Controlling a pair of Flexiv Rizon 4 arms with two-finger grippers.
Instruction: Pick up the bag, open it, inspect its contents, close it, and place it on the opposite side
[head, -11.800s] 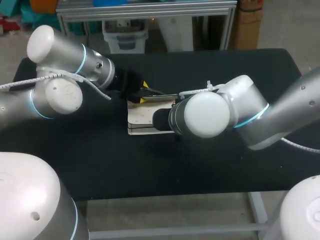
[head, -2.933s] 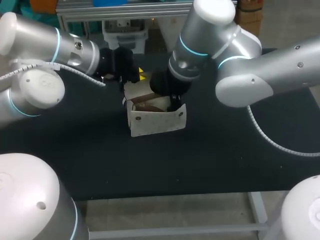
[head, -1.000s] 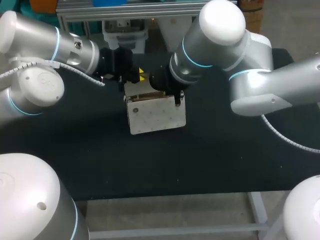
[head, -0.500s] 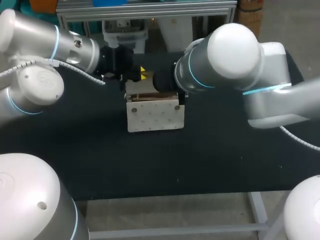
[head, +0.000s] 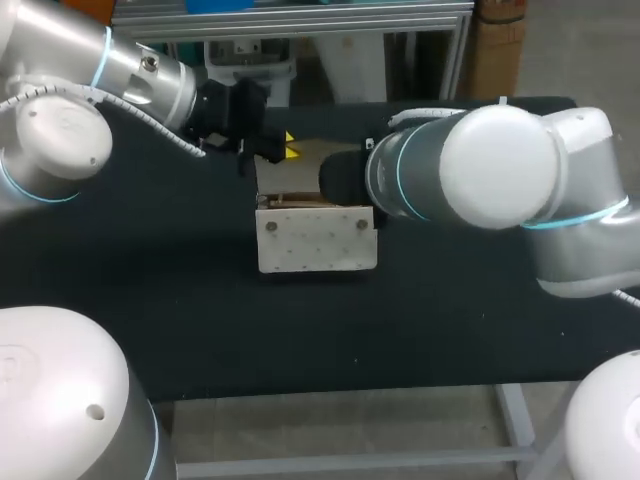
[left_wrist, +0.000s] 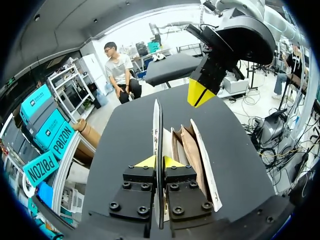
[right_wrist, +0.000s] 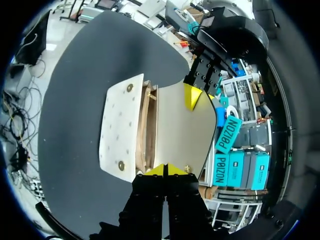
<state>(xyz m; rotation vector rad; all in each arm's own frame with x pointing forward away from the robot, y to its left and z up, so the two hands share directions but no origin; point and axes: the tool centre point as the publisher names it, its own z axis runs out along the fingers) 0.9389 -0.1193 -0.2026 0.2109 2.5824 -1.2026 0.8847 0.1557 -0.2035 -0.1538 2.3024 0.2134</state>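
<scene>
The white bag (head: 315, 240) with two snaps on its front is held up over the middle of the black table (head: 150, 300). My left gripper (head: 288, 147) is at its far left end. In the left wrist view this gripper (left_wrist: 159, 161) is shut on a thin upright panel of the bag (left_wrist: 201, 155), with brown inner layers beside it. My right gripper is hidden behind its wrist (head: 345, 178) in the head view. In the right wrist view it (right_wrist: 164, 170) is shut on the near edge of the bag (right_wrist: 117, 125), whose beige flap (right_wrist: 182, 125) lies open.
The black table (right_wrist: 70, 75) stretches out bare on both sides of the bag and toward its front edge. My right arm's large elbow (head: 500, 170) hangs over the table's right half.
My right arm has swung higher and to the right, its wrist now level beside the bag. The bag's white face has shifted slightly right. My left gripper keeps its hold.
</scene>
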